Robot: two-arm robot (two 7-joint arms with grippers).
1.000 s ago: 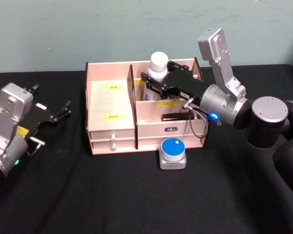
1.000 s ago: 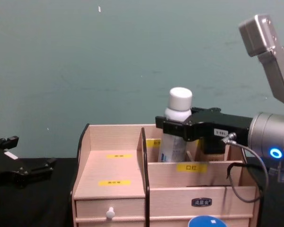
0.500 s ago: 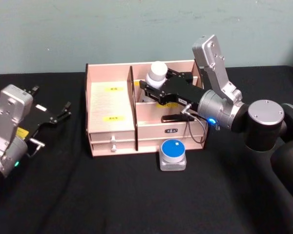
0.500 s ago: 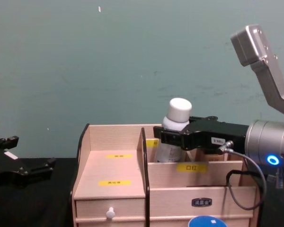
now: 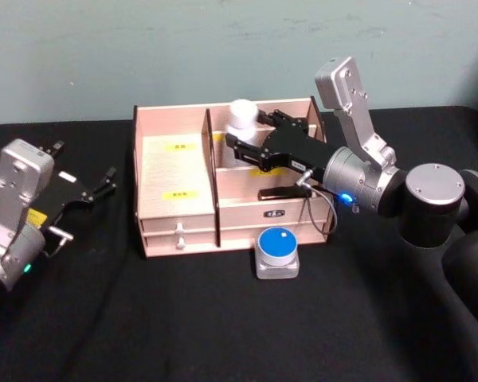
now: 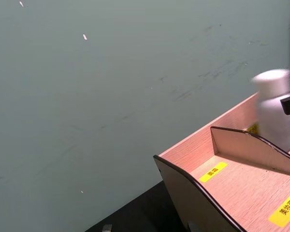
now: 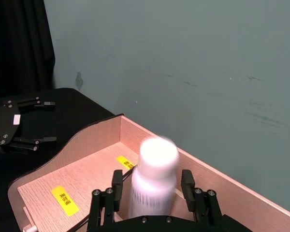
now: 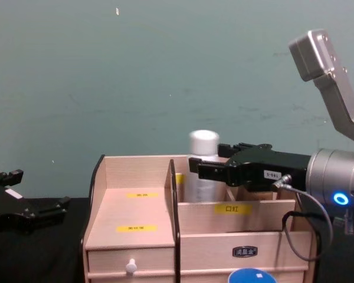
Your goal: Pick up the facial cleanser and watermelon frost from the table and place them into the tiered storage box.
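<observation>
Cleanser (image 5: 240, 114) sunk lower, upright in box's (image 5: 175, 171) rear compartment | right gripper (image 5: 247, 131) jaws spread either side of it | frost jar (image 5: 276, 248) just before box | left gripper (image 5: 105, 181) parked left of box, jaws wide

The facial cleanser (image 5: 241, 114) now stands lower and farther left in the far compartment of the tiered storage box (image 5: 163, 171). The right gripper (image 7: 152, 178) has spread its fingers off it (the box itself sits slightly farther left).

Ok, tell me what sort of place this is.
Most likely a robotics lab test bench: a table draped in black cloth, a bare teal wall behind, and a tiered storage box with the watermelon frost in front.
</observation>
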